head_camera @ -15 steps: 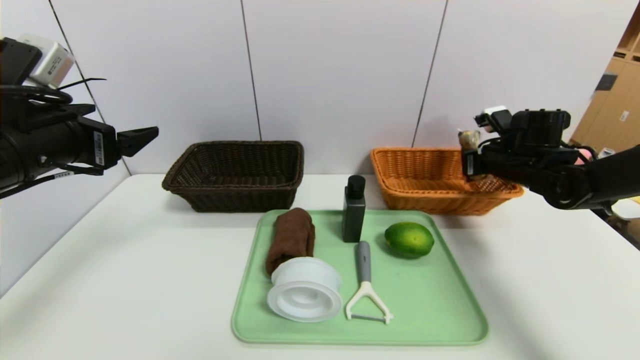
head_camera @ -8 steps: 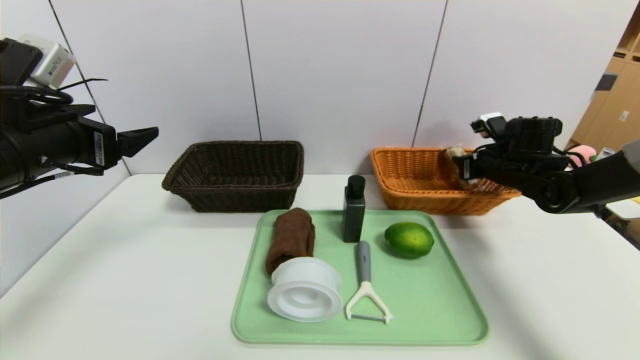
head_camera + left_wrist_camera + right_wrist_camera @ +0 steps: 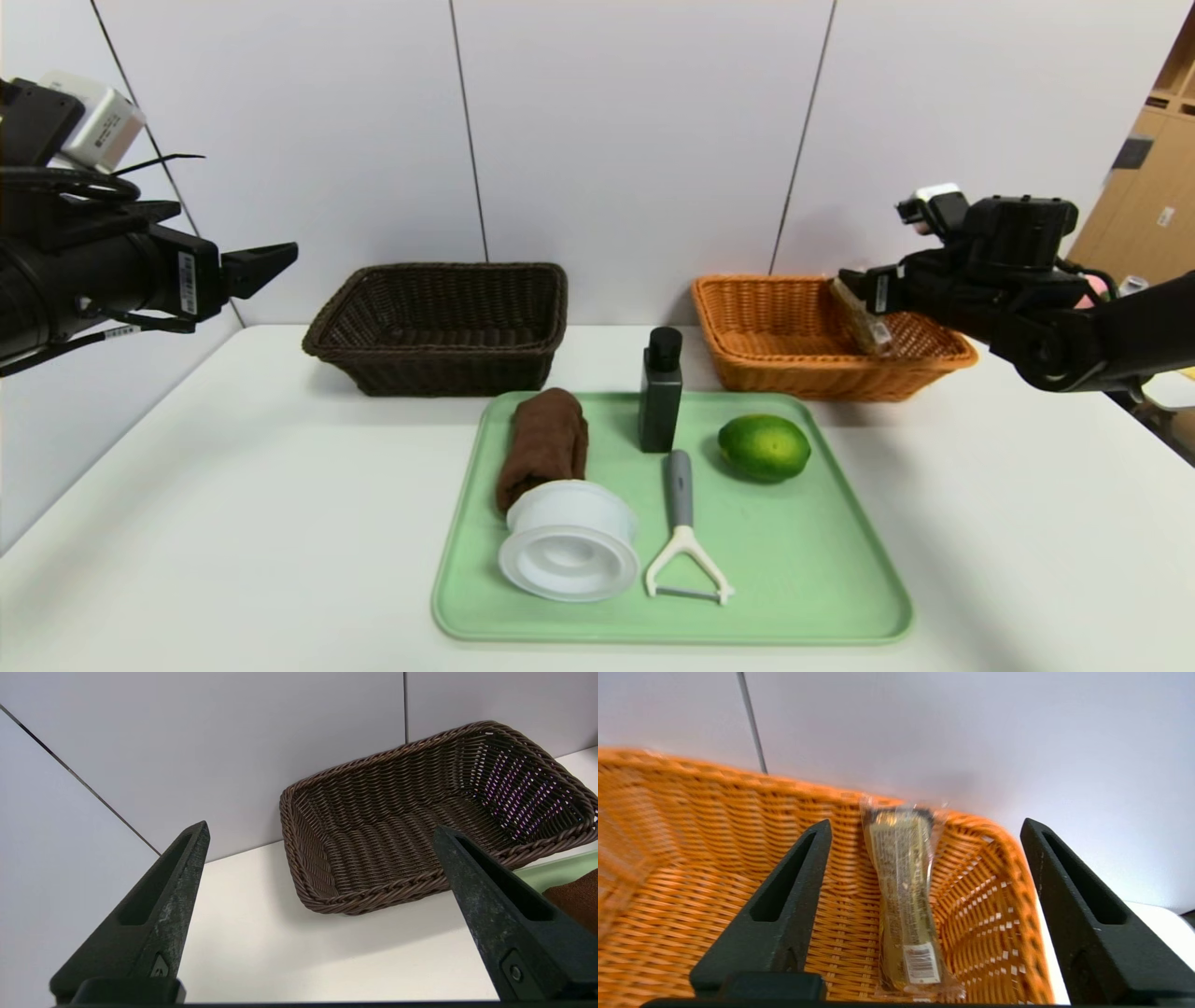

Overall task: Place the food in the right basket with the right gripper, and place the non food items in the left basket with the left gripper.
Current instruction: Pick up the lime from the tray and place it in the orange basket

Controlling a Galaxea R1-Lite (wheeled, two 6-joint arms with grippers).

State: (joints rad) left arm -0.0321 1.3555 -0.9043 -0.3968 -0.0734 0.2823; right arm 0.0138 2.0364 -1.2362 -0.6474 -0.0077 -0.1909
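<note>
My right gripper (image 3: 861, 287) (image 3: 925, 822) hovers open over the right end of the orange basket (image 3: 766, 373) (image 3: 714, 826). Free of the fingers, a wrapped snack bar (image 3: 864, 319) (image 3: 903, 891) lies inside that basket, leaning on its wall. On the green tray (image 3: 794, 579) rest a lime (image 3: 764, 447), a dark bottle (image 3: 661, 392), a rolled brown towel (image 3: 544, 443), a white round container (image 3: 569, 546) and a peeler (image 3: 681, 532). The brown basket (image 3: 439, 369) (image 3: 373, 896) holds nothing. My left gripper (image 3: 280, 254) (image 3: 322, 828) hangs open and raised at the far left.
Both baskets stand against the back wall, with the tray in front of them at the table's middle. Bare white tabletop (image 3: 233, 485) stretches to either side of the tray. Wooden shelving (image 3: 1158, 168) shows at the far right.
My right gripper has opened and the snack bar has dropped from it into the orange basket. The gripper rose a little. The left arm stayed put.
</note>
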